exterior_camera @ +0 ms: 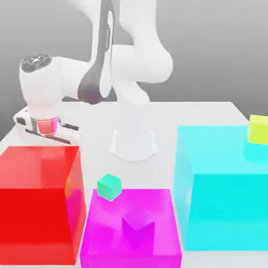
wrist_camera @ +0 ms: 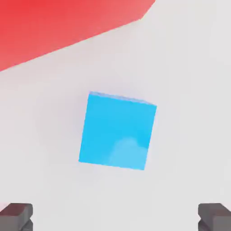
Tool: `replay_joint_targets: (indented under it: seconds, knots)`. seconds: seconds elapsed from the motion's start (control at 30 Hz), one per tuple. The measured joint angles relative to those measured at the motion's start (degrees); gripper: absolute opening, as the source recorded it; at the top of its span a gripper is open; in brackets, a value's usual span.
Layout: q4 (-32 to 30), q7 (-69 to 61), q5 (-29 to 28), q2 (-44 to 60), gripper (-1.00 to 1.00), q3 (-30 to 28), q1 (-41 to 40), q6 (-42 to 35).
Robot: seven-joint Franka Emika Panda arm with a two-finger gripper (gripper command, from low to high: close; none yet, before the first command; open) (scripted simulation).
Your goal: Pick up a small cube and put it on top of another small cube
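Note:
Directly under my hand a small blue cube [wrist_camera: 118, 131] lies on the white table. My gripper [wrist_camera: 115, 217] is open above it, its two dark fingertips [wrist_camera: 16, 216] set wide apart with nothing between them. In the exterior view the hand [exterior_camera: 44, 123] hangs low at the far left, just behind the big red block [exterior_camera: 39, 204]. A small green cube [exterior_camera: 109, 187] sits at the back edge of the magenta block [exterior_camera: 157, 209]. A small purple cube [exterior_camera: 138, 224] sits on the magenta block. A small yellow-green cube [exterior_camera: 258, 129] rests on the cyan block [exterior_camera: 220, 199].
Three large opaque blocks, red, magenta and cyan, line the front of the table. The red block's edge [wrist_camera: 58, 27] lies close to the blue cube. The arm's white base [exterior_camera: 133, 141] stands mid-table behind them.

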Motion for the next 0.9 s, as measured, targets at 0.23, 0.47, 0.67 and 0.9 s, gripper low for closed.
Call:
replay_joint_targets:
  seconds: [0.23,0.47,0.67,0.9]
  knots:
    - [0.42,-4.13,10.29,4.99,0.00,-1.21,2.08,8.59]
    - [1.20,-16.04,28.87,14.15,0.00,3.72,-0.47,18.65]
    - [2.77,-21.48,35.77,22.03,-1.00,14.67,-9.77,25.06]
    - [2.22,-19.32,33.14,19.34,-1.00,12.33,-8.00,22.90]
